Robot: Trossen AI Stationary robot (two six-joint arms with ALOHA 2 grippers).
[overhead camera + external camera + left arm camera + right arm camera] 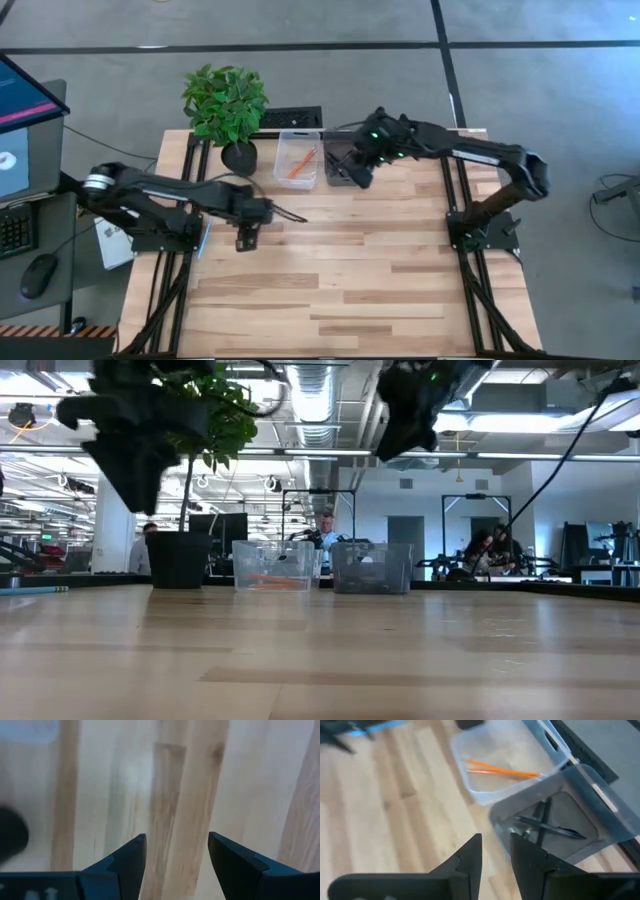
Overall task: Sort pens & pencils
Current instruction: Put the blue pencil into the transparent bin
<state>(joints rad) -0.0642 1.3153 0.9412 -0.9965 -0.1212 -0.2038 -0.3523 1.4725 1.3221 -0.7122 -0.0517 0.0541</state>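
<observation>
Right end effector (352, 170) over bin w/ pens (547, 826), fingers apart.

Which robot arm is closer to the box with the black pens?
The right one, probably. The right gripper hovers right over the darker bin holding the pens. The left gripper is open above bare table, apart from both bins.

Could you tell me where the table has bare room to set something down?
The table's whole near half, from the left gripper to the front edge, is bare wood. So is the stretch right of the grey bin. The back edge is crowded: plant, clear bin with pencils, grey bin with pens, right gripper over it.
</observation>
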